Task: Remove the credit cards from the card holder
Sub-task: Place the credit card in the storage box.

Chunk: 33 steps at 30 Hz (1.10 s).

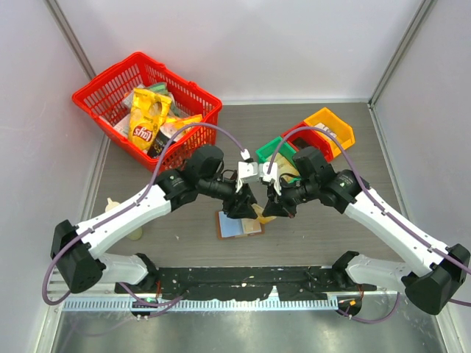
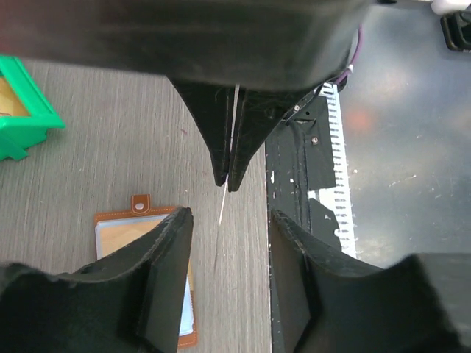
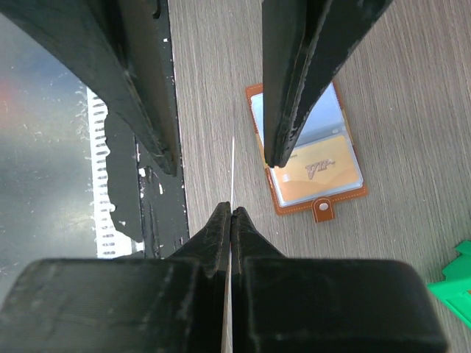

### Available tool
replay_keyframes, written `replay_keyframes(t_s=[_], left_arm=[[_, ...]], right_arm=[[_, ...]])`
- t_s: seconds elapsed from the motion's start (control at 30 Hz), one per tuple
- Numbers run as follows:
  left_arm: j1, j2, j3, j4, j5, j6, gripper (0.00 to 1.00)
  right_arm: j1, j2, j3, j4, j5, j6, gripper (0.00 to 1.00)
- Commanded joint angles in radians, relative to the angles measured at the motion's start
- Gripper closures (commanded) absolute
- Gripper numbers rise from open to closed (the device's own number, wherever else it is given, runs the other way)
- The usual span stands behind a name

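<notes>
The left gripper (image 2: 229, 220) has its fingers apart at the bottom of the view. Opposite it, the right gripper (image 2: 228, 180) pinches a card (image 2: 222, 206), seen edge-on, whose free end reaches toward that gap. The card holder (image 2: 118, 228) lies open on the table (image 2: 110, 147), partly behind the left finger. A green bin (image 2: 22, 110) sits at the left edge.

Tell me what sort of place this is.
Probably a robot test cell, not a shop: plain white panels wall in a grey table, the left arm and right arm are bolted at its edge, and a red basket of snack bags sits there.
</notes>
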State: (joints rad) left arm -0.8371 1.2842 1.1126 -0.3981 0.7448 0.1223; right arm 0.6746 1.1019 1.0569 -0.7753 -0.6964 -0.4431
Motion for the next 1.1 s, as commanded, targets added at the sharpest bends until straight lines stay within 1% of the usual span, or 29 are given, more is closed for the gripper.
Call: replay_keyframes(t_s=[0.0,0.1,0.17,0.27,0.37,0.47,0.53,0.57,0.6,0.63,0.67,0.7,0.73,0.77,0.8,0.83,0.87,0.9,0.93,0.97,1.0,1.03,1.07], left_arm=[[0.000,0.013,0.042,-0.031,0.082,0.033,0.56],[0.001,0.017,0.043,-0.041,0.117,0.036,0.71],[0.001,0.018,0.041,-0.044,0.119,0.034,0.80],[0.001,0.020,0.041,-0.050,0.133,0.025,1.00],[0.001,0.018,0.035,-0.050,0.159,0.011,1.00],[0.001,-0.003,0.021,-0.044,0.127,-0.016,1.00],[0.001,-0.040,-0.005,-0.006,0.067,-0.055,1.00],[0.000,-0.069,-0.034,0.036,0.032,-0.084,1.00],[0.003,-0.103,-0.069,0.091,-0.019,-0.116,1.00],[0.003,-0.135,-0.101,0.140,-0.078,-0.166,1.00],[0.004,-0.172,-0.137,0.190,-0.129,-0.206,1.00],[0.004,-0.202,-0.166,0.229,-0.189,-0.239,1.00],[0.004,-0.236,-0.196,0.270,-0.241,-0.274,1.00],[0.004,-0.264,-0.226,0.309,-0.286,-0.306,1.00],[0.004,-0.296,-0.252,0.339,-0.367,-0.349,1.00],[0.004,-0.327,-0.279,0.373,-0.437,-0.390,1.00],[0.004,-0.356,-0.304,0.392,-0.505,-0.442,1.00],[0.004,-0.388,-0.339,0.444,-0.580,-0.487,1.00],[0.004,-0.419,-0.376,0.481,-0.634,-0.530,1.00],[0.004,-0.456,-0.410,0.526,-0.703,-0.571,1.00],[0.004,-0.489,-0.449,0.576,-0.769,-0.623,1.00],[0.004,-0.514,-0.483,0.640,-0.804,-0.663,1.00],[0.004,-0.546,-0.523,0.672,-0.843,-0.708,1.00]], right_arm=[[0.006,-0.008,0.028,0.024,-0.029,-0.022,0.99],[0.008,-0.010,0.023,0.024,-0.031,-0.028,0.99],[0.008,-0.011,0.022,0.025,-0.035,-0.028,0.99],[0.011,-0.013,0.018,0.030,-0.041,-0.029,0.99],[0.010,-0.020,0.015,0.039,-0.045,-0.028,0.99],[0.010,-0.043,-0.003,0.070,-0.026,-0.008,0.98],[0.008,-0.077,-0.029,0.123,0.007,0.042,0.85],[0.008,-0.091,-0.040,0.170,0.015,0.067,0.74],[0.006,-0.120,-0.066,0.200,0.040,0.125,0.66],[0.002,-0.149,-0.086,0.278,0.050,0.159,0.56],[-0.001,-0.168,-0.125,0.324,0.066,0.226,0.52],[-0.003,-0.200,-0.144,0.400,0.074,0.259,0.45],[-0.007,-0.211,-0.184,0.450,0.107,0.341,0.41],[-0.009,-0.240,-0.204,0.528,0.126,0.390,0.33],[-0.010,-0.252,-0.243,0.574,0.171,0.476,0.30],[-0.010,-0.276,-0.264,0.661,0.214,0.530,0.24],[-0.010,-0.284,-0.306,0.700,0.230,0.622,0.23],[-0.012,-0.301,-0.346,0.767,0.260,0.656,0.21],[-0.012,-0.309,-0.366,0.821,0.267,0.729,0.21],[-0.012,-0.324,-0.423,0.923,0.303,0.772,0.21],[-0.010,-0.329,-0.458,1.052,0.316,0.876,0.21],[-0.012,-0.341,-0.518,1.108,0.351,0.977,0.21],[-0.009,-0.346,-0.556,1.236,0.382,1.027,0.21]])
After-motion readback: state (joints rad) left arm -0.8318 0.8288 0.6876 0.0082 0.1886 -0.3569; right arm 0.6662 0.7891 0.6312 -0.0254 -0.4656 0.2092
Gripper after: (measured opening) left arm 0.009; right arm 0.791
